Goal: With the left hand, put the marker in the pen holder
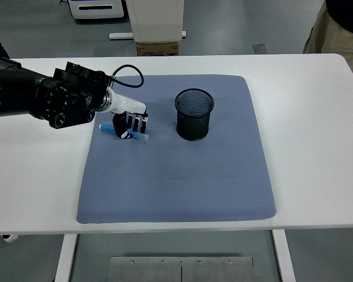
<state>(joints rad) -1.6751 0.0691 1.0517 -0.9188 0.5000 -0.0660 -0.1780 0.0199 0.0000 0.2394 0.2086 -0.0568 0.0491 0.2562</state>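
One blue marker [109, 127] sits under the left hand [129, 124] on the left part of the blue-grey mat [176, 176], its long axis running from upper left to lower right, the lighter end pointing toward the mat's middle. That hand's fingers curl around the marker's mid-length. Directly right of it, near but apart, the black mesh pen holder [194, 114] stands upright, mouth open upward. No right hand shows.
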